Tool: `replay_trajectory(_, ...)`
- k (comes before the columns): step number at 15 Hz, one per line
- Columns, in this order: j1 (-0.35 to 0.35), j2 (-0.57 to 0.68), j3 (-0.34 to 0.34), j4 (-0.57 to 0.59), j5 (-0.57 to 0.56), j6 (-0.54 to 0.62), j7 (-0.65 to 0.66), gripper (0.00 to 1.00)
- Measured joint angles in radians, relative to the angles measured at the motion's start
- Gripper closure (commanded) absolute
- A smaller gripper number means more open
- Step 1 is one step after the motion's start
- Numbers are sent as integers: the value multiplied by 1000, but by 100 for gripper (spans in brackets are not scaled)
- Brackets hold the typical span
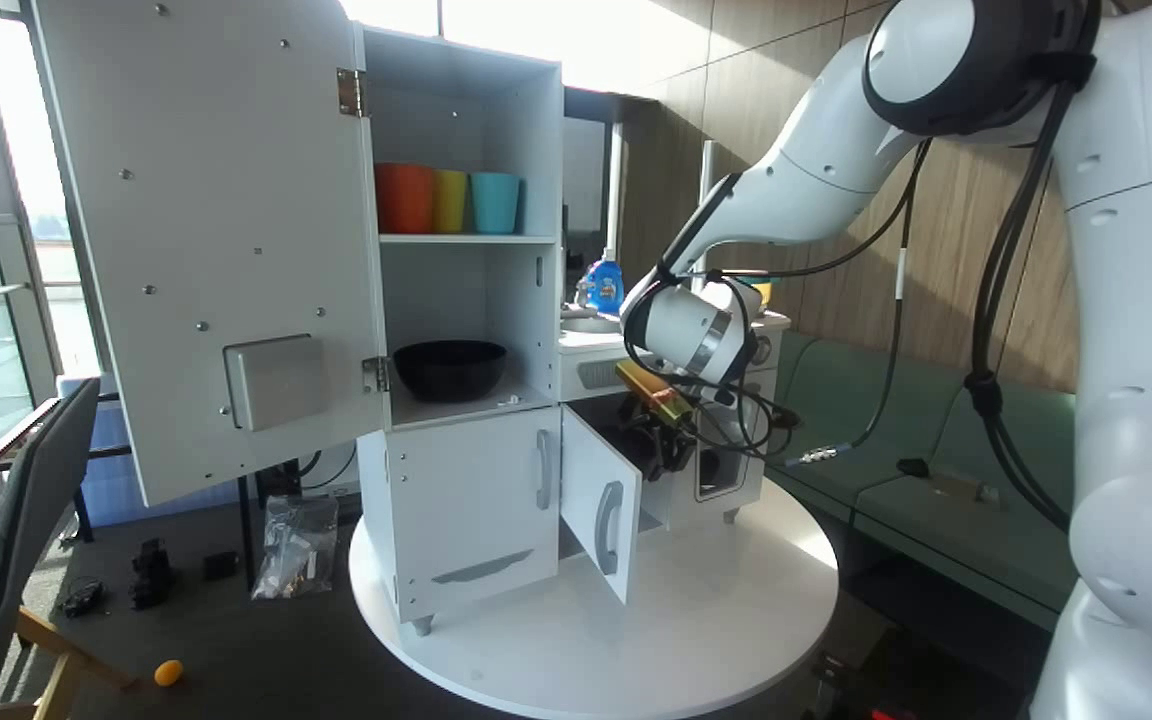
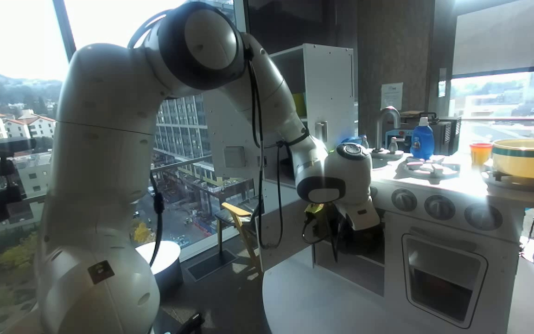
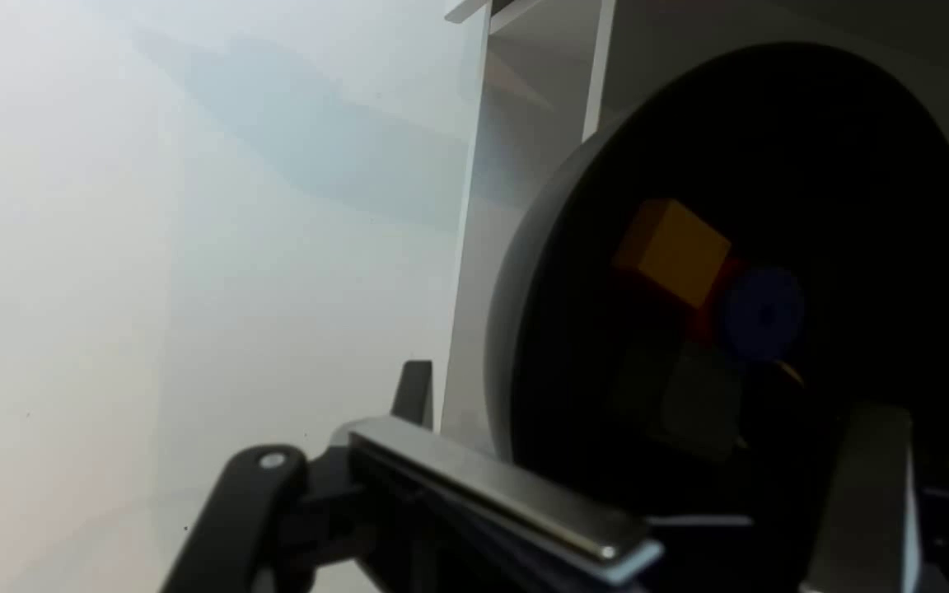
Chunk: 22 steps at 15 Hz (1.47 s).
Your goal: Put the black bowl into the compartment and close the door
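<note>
A black bowl [image 3: 771, 148] with colored toy pieces [image 3: 680, 251] in it fills the right of the wrist view. It sits at the lower compartment's opening and also shows as a dark shape in an exterior view [image 2: 364, 241]. My gripper [image 3: 647, 387] has its fingers wide apart, one outside the rim and one over the bowl's inside. Contact with the bowl cannot be told. The gripper is also at the compartment in an exterior view [image 1: 671, 458]. The white compartment door [image 1: 596, 490] with a grey handle stands open. Another black bowl [image 1: 449, 370] stands on the tall cabinet's shelf.
The tall cabinet's large door [image 1: 206, 230] stands open. Colored cups [image 1: 448, 200] stand on its upper shelf. The toy oven [image 2: 443, 273] adjoins the compartment, with a blue bottle [image 2: 422, 140] and a yellow pot [image 2: 529, 160] on top. The round white table [image 1: 636, 650] is below.
</note>
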Motion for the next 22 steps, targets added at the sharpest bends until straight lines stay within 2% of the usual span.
replay_trajectory(5, -21, -7, 6, -4, 92, -6, -73, 0)
replay_trajectory(11, -103, -53, 5, -39, 263, -9, -303, 0)
replay_trajectory(14, -150, -83, 1, -51, 345, -70, -405, 0)
replay_trajectory(18, -184, -110, -43, -76, 330, -223, -502, 0)
replay_trajectory(22, -193, -143, -128, -106, 153, -426, -596, 0)
